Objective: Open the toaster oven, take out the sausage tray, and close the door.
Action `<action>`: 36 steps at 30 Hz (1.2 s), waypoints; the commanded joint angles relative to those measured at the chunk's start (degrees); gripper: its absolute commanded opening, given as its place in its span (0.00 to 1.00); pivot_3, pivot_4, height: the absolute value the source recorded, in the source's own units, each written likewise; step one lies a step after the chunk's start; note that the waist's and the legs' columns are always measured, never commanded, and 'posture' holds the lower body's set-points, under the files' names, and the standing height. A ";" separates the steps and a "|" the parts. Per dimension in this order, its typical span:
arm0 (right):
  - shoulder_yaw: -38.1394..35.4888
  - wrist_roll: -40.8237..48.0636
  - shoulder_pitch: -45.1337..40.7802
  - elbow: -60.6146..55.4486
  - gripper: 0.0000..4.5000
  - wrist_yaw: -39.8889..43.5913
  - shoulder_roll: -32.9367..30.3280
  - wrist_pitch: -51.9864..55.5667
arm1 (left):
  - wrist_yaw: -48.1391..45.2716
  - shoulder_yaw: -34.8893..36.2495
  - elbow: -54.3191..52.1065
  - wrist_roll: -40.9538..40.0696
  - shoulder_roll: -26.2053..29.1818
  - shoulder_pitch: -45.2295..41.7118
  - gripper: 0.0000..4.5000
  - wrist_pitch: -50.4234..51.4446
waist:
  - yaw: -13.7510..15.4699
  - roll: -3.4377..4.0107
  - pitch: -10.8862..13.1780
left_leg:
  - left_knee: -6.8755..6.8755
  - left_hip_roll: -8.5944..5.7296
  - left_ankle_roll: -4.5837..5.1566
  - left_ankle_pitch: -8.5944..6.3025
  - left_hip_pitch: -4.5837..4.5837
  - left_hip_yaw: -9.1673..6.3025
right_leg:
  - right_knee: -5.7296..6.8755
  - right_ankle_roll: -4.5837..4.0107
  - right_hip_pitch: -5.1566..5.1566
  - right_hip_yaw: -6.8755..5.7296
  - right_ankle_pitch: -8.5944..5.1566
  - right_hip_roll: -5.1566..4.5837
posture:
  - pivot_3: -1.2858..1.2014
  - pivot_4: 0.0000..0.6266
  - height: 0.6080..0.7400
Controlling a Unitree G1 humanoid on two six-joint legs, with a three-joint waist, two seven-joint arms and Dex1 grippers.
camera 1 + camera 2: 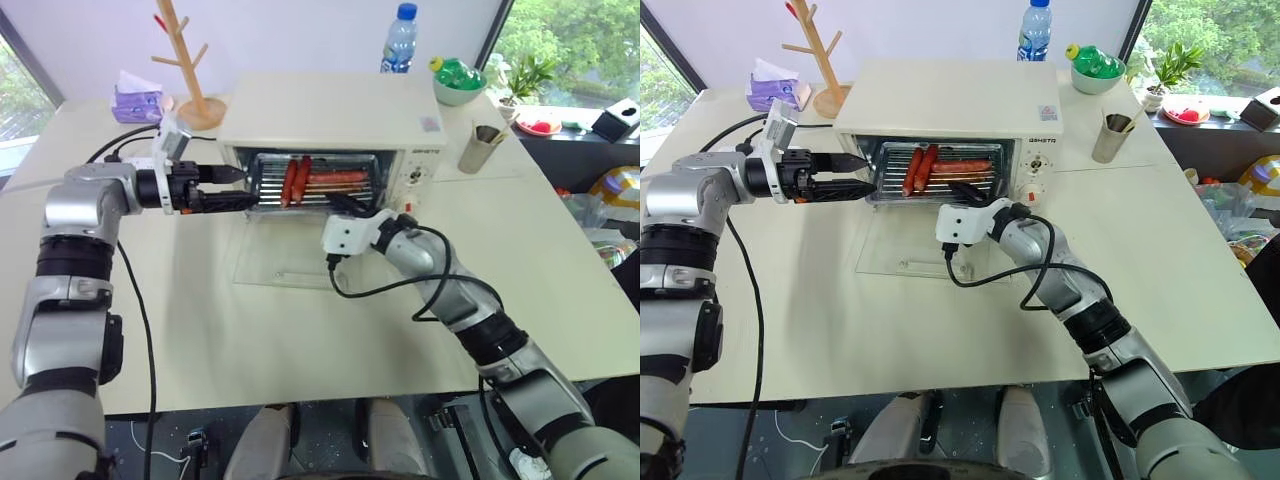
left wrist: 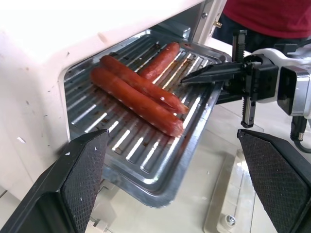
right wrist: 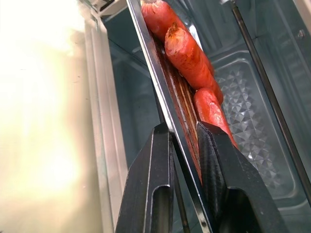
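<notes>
- Sausage tray (image 2: 146, 145) sits partly drawn out of the toaster oven (image 1: 330, 120), its front edge past the mouth, sausages (image 1: 298, 180) lying on the ribbed bottom.
- Door (image 1: 285, 262) lies folded flat on the table (image 1: 200, 330), straight in front of the oven and under the tray's front.
- Right gripper (image 3: 184, 160) has its two fingers pressed together on the tray's front rim, near the right corner, pinching the thin metal edge between them.
- Left gripper (image 2: 175, 184) hovers with its fingers spread wide, just off the tray's left front corner, touching nothing.
- Tray's way out runs from the oven mouth toward the robot; the right arm already has it, so the pull looks to be its job.
- Left gripper is placed to take the free corner, which would likely stop the tray tipping.
</notes>
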 commanded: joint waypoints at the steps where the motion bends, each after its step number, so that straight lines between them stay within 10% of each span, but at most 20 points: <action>1: -0.73 -1.51 1.36 -2.72 0.06 1.94 -2.12 -0.42 | 0.81 1.54 0.04 0.95 1.20 -2.75 1.00 -1.59 | 0.04 0.00 0.00 | 0.00 0.00 0.00 0.00 0.00 0.00 | -0.01 0.00 0.00 0.00 0.00 0.00 | 0.52 0.24 0.97; 36: -6.70 1.21 10.52 -16.39 0.06 3.47 -4.45 -2.56 | -2.03 1.30 3.60 2.92 0.14 -5.14 1.00 -3.18 | 0.02 -0.08 0.01 | 0.03 0.01 0.02 -0.01 -0.02 -0.08 | -0.06 0.01 0.08 -0.06 0.00 0.02 | 0.52 0.24 0.97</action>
